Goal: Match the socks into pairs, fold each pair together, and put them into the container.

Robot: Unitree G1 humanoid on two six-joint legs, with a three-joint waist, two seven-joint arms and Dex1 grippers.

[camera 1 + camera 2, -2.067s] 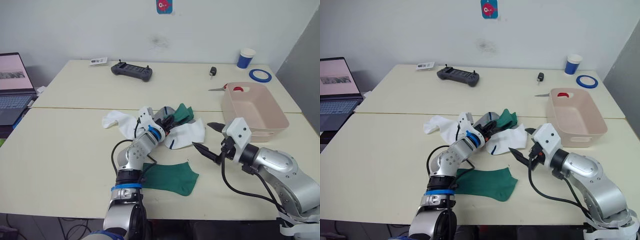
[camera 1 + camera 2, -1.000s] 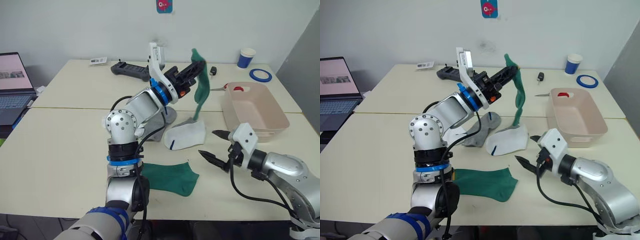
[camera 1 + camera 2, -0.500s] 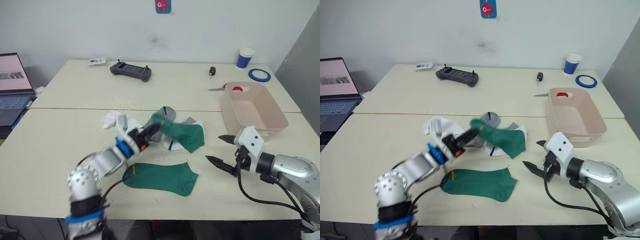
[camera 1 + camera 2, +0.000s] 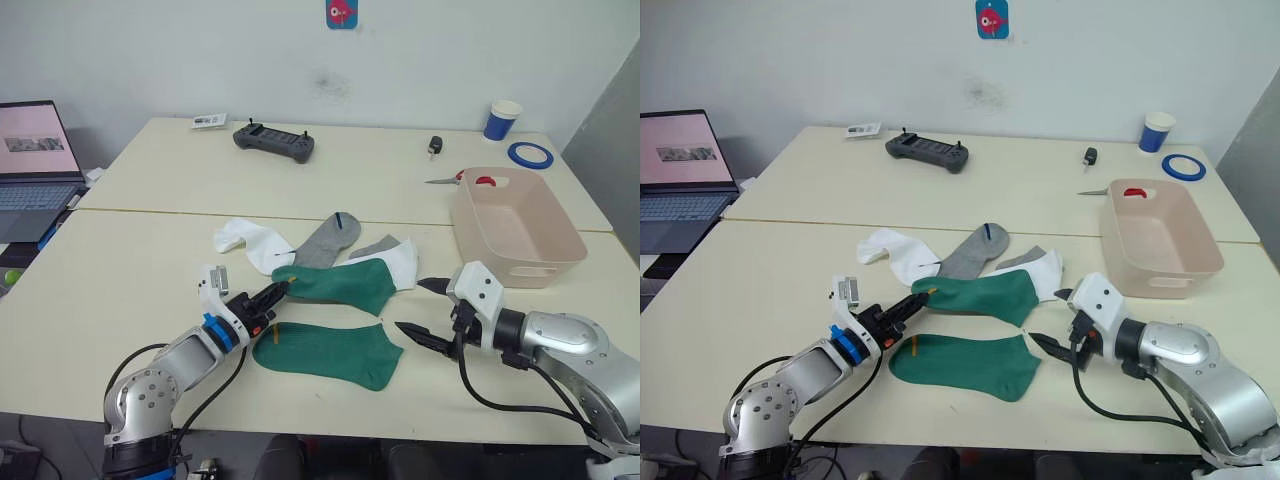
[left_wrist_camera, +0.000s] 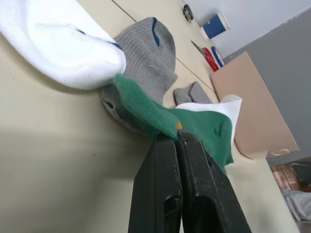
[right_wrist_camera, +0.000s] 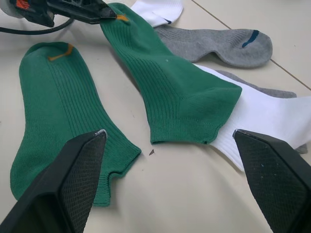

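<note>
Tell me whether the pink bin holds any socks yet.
Empty: the pink bin shows only its bare floor, and all visible socks lie on the table.

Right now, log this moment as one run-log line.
left gripper: shut on upper green sock toe | right gripper: open, beside lower green sock | container: no socks visible inside

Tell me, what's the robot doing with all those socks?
It is sorting socks into pairs. Its left end effector is shut on the toe of one green sock, which lies on the table just above the other green sock. The right end effector is open beside them, holding nothing. Two white socks and the grey socks lie in a loose heap behind. The pink bin has no socks in it.
</note>
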